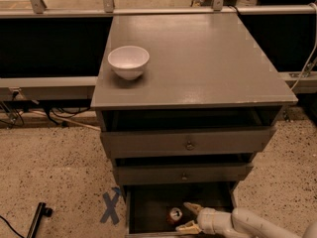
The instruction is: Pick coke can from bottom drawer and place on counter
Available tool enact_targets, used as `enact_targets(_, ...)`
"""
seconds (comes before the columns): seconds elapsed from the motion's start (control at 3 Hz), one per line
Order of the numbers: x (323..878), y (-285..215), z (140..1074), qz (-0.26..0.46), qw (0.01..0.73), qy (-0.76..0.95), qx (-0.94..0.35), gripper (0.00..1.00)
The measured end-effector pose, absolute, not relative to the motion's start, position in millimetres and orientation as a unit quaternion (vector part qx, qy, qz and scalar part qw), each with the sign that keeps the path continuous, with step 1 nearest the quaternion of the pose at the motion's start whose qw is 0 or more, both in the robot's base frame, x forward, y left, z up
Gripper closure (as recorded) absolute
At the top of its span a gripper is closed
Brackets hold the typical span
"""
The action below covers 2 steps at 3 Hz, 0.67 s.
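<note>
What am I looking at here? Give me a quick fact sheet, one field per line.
gripper: reaching into the bottom drawer from the right, jaws open
soda can: red, silver top showing, on the drawer floor just left of the gripper; contact cannot be told
bottom drawer: pulled open, lowest of three
counter: grey top of the cabinet, no can on it yet
white bowl: on the counter, near its left front corner
tape X: blue, on the speckled floor left of the bottom drawer

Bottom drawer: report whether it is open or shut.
Open: the bottom drawer is pulled out, showing the coke can inside and the gripper, fingers spread, at the can.
</note>
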State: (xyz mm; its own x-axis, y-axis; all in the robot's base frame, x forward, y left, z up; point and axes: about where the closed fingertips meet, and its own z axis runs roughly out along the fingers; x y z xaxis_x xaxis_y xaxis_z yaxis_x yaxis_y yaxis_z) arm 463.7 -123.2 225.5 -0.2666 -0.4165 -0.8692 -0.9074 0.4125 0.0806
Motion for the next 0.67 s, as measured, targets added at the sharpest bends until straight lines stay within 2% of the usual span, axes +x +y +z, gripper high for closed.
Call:
enact_targets(0.33,466.8,-112.6,219.2,0.307,0.41,0.719,-0.47,0.27)
enact_targets(0.67,475.6,-104.5,216.1,0.301,0.421,0.706,-0.484,0.23)
